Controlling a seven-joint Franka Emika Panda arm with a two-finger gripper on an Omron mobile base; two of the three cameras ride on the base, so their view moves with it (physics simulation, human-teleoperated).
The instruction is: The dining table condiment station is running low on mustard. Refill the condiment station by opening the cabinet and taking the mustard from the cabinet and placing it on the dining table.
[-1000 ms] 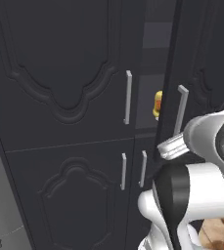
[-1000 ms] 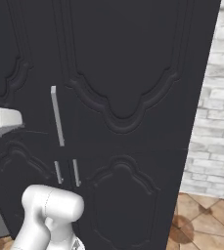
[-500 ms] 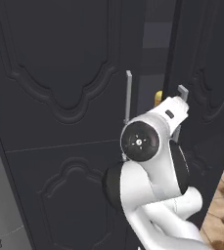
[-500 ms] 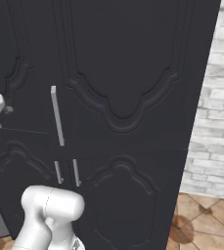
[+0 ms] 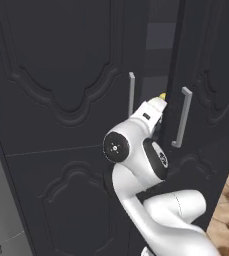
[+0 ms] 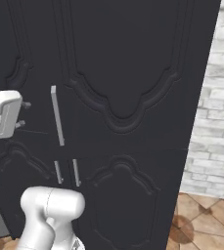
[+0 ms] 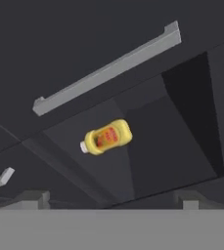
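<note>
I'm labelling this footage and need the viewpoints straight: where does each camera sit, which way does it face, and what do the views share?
Left base view: behind the arm's left, facing the cabinet, its door ajar; the white arm rises at lower right; mustard peeks past it.
Right base view: behind the arm's right, facing the door's front; the gripper enters at left.
Hand view: on the hand, looking into the gap at the mustard; open jaws at the bottom.
Shared: cabinet, everywhere; mustard, left base and hand views.

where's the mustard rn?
The mustard is inside the cabinet, visible through the gap of the partly opened door. In the hand view it sits mid-frame, just below the silver door handle, ahead of the open end effector.
</note>
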